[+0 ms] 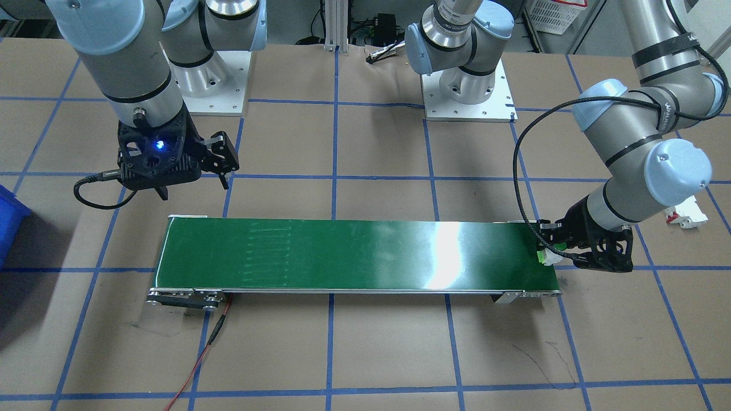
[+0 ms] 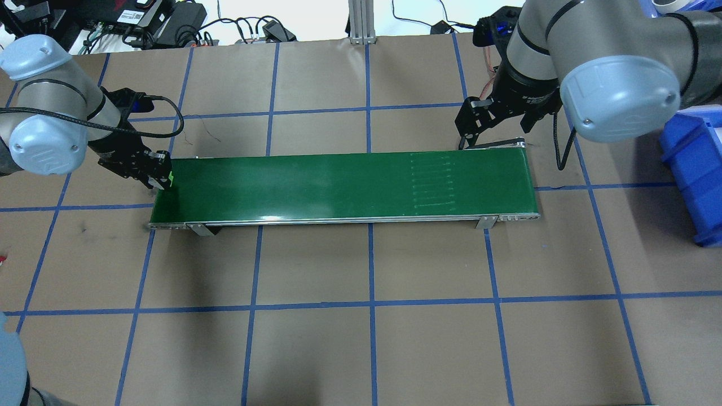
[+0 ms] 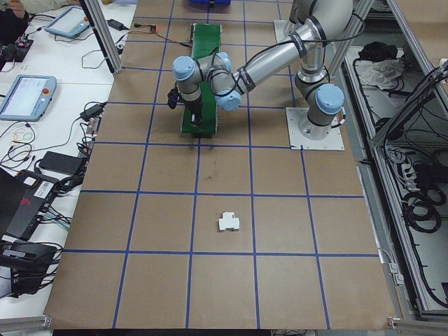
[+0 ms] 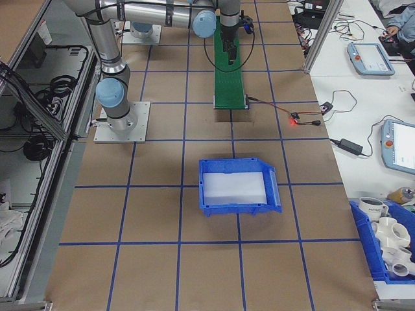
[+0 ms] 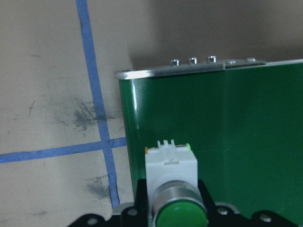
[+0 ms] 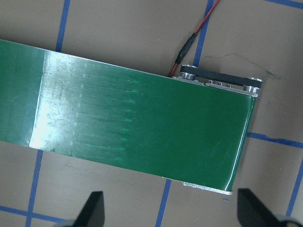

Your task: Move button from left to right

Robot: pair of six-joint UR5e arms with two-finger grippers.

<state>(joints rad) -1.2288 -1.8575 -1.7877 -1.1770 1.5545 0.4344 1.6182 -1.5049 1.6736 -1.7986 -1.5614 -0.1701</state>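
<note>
My left gripper (image 1: 562, 254) sits right at the left end of the green conveyor belt (image 1: 354, 256), jaws closed on the button (image 1: 551, 254). Belt is long, narrow, glossy, w/ a thin metal frame; its top is bare along the whole length, so lots of free run toward the far end. Brown paper table (image 2: 366, 338) w/ blue tape grid lies all around, wide room on the operators' side.

Button (image 5: 171, 184): white blocky body, round bright-green cap w/ a metal collar, small light-green bits at the body's far end. In the left wrist view it lies lengthwise in my grip, body pointing along the belt's end edge; whether it touches the belt I can't tell, view's too tight.

My right gripper (image 1: 191, 180) hangs high above the belt's right end, fingers (image 6: 92, 208) spread wide, holding nothing, apart from the frame.

Blue bin (image 4: 238, 186) sits beyond the right end, well apart. A white breaker w/ red parts (image 1: 688, 216) lies on the table past the left end.
</note>
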